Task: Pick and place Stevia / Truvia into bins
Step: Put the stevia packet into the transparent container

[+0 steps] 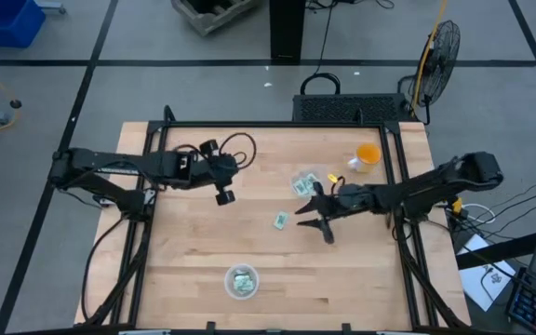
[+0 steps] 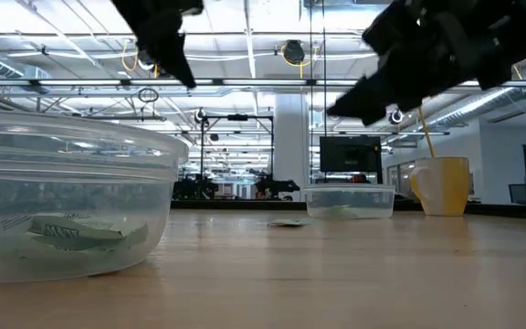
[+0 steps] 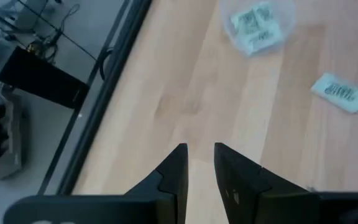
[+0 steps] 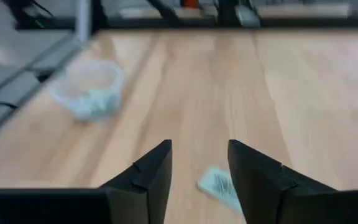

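One green and white Stevia sachet [image 1: 280, 221] lies flat on the wooden table, also in the right wrist view [image 4: 219, 183]. My right gripper [image 1: 310, 217] hangs open just right of it, above the table, its fingers [image 4: 148, 171] apart over the sachet without touching it. The far clear bin [image 1: 307, 181] and the near clear bin [image 1: 241, 281] each hold sachets. My left gripper [image 1: 223, 195] is raised over the table's left half. Its fingers [image 3: 176, 165] stand a narrow gap apart with nothing between them.
An orange cup [image 1: 368, 156] stands at the far right, right of the far bin. A black frame [image 1: 277, 126] runs round the table's edges. Bare wood lies between the two bins and along the near right.
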`<control>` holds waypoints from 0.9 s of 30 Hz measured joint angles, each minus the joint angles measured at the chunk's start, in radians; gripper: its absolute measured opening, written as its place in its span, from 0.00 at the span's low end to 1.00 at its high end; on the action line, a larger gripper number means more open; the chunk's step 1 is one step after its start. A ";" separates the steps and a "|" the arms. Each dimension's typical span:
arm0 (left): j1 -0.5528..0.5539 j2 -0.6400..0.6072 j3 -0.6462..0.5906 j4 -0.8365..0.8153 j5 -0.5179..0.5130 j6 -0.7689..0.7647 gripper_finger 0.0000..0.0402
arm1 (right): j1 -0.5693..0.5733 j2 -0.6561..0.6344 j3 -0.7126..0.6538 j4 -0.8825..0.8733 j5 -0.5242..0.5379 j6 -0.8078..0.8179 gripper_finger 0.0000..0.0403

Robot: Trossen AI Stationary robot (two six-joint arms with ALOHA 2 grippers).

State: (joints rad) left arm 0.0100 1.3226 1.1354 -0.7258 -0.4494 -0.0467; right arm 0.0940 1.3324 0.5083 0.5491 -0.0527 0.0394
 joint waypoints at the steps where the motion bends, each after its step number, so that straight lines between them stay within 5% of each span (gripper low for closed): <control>1: -0.002 0.000 -0.030 0.011 -0.001 -0.011 0.21 | 0.000 0.032 0.006 -0.002 0.021 0.016 0.38; 10: -0.010 0.002 -0.289 0.231 0.005 -0.069 0.21 | 0.000 0.234 0.030 0.038 0.108 0.132 0.38; 20: -0.012 -0.011 -0.310 0.280 0.005 -0.056 0.21 | 0.000 0.447 0.128 0.062 0.116 0.205 0.39; 27: -0.012 -0.019 -0.309 0.285 0.011 -0.048 0.21 | 0.006 0.474 0.224 -0.140 0.274 0.109 0.38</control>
State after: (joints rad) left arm -0.0025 1.3038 0.8265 -0.4410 -0.4383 -0.0950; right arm 0.0998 1.8063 0.7320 0.4087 0.2216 0.1482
